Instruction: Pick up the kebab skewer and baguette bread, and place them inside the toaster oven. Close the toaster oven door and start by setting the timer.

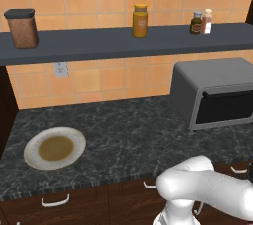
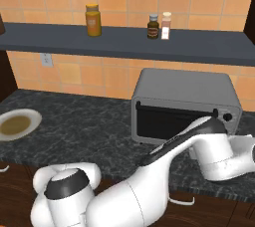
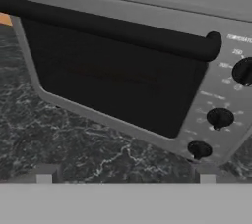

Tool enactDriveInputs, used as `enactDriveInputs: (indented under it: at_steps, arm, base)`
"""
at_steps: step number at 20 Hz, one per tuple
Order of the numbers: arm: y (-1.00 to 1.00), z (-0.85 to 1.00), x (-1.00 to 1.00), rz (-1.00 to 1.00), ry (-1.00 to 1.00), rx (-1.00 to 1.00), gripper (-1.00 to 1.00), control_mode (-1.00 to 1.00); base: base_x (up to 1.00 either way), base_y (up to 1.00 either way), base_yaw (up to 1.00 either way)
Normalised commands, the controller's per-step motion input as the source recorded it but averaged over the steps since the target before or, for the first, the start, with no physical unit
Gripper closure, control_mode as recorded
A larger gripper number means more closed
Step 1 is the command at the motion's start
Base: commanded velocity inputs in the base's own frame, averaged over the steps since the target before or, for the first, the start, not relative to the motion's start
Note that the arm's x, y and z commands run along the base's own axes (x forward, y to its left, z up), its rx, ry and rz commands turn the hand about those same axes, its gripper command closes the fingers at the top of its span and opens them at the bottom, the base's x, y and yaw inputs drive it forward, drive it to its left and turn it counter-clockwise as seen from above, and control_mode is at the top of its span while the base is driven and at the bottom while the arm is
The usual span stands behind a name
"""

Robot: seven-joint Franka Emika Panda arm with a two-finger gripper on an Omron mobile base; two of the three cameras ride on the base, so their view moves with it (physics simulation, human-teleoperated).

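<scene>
Toaster oven (image 2: pixel 185 105) is seen shut, its dark glass toaster oven door (image 3: pixel 106 78) (bar handle on top) closed; gripper (image 3: pixel 125 179) fingers are spread apart.

Grey toaster oven (image 2: pixel 185 106), door (image 3: pixel 110 78) shut

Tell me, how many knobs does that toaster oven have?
3, in a column on the panel right of the toaster oven door: top knob cut by the picture's edge, middle knob, bottom knob. More may lie beyond the frame.
</scene>
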Motion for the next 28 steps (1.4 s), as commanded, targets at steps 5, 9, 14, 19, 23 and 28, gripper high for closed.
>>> enactDriveInputs:
  at_steps: [5, 9, 14, 19, 23, 28]
  arm:
    - [-0.11, -0.01, 0.20, 0.00, -0.45, 0.11, -1.00, -1.00]
    - [0.05, -0.01, 0.32, 0.00, -0.46, 0.03, -1.00, -1.00]
    - [0.00, -0.10, 0.41, 0.00, -0.33, 0.02, -1.00, -1.00]
    - [-0.05, -0.17, 0.46, 0.00, -0.16, 0.03, -1.00, -1.00]
    - [-0.36, -0.24, 0.39, 0.00, -0.08, 0.04, -1.00, -1.00]
    - [-0.36, -0.30, 0.35, 0.00, -0.06, 0.05, -1.00, -1.00]
  base:
    - [0.00, 0.00, 0.00]
    - [0.00, 0.00, 0.00]
    - [0.00, 0.00, 0.00]
    - [0.00, 0.00, 0.00]
    - [0.00, 0.00, 0.00]
    - [0.00, 0.00, 0.00]
